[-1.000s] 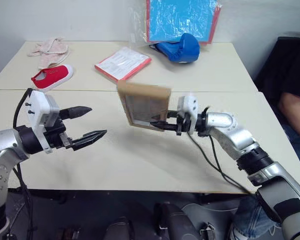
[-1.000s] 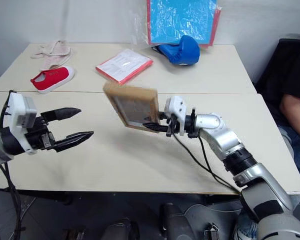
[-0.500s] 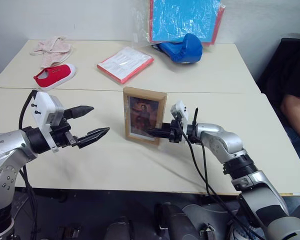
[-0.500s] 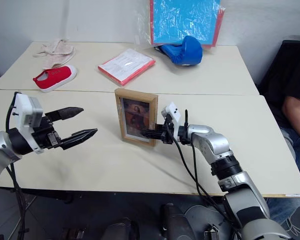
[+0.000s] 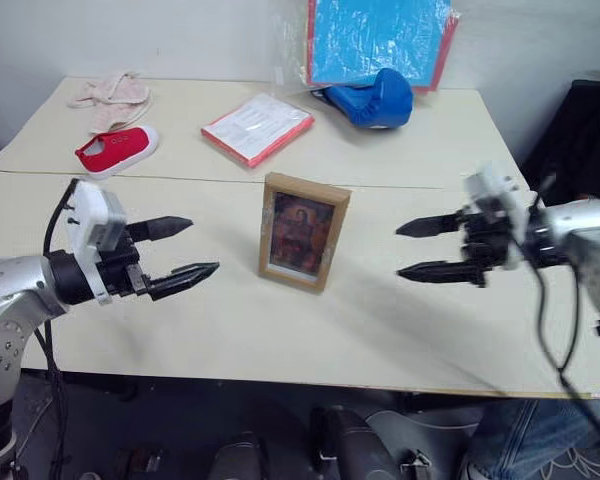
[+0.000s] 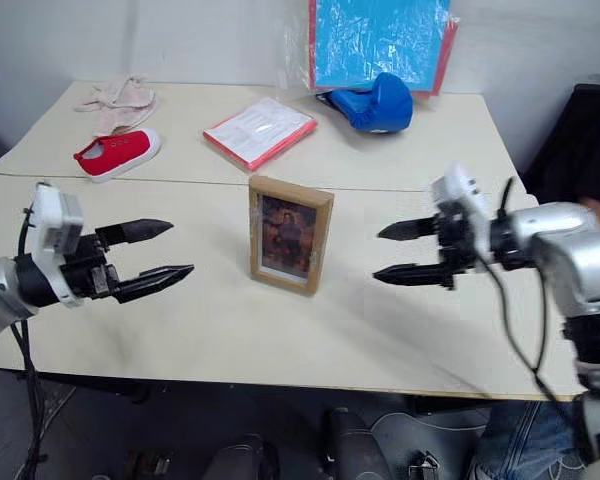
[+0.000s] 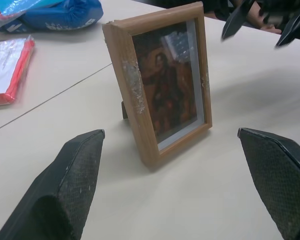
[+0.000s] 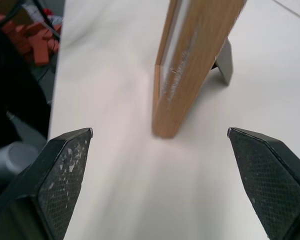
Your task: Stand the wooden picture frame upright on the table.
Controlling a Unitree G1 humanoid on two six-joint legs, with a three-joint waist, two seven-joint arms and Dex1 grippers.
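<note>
Your right gripper [image 5: 432,248] hangs with its black fingers spread wide, well clear of the wooden picture frame [image 5: 303,231] and holding nothing. The left gripper [image 5: 184,253] is spread just as wide on the frame's other side, also apart from it. Between them the frame stands upright on the table [image 5: 280,330], portrait facing you, propped by the rear stand seen in the right wrist view, which looks like the reason neither gripper needs to steady it. The frame sits mid-table, well back from the near edge. Open cream surface lies on both sides, so either arm could draw away sideways. The red-edged booklet [image 5: 257,127] and red shoe [image 5: 116,150] lie well behind.
</note>
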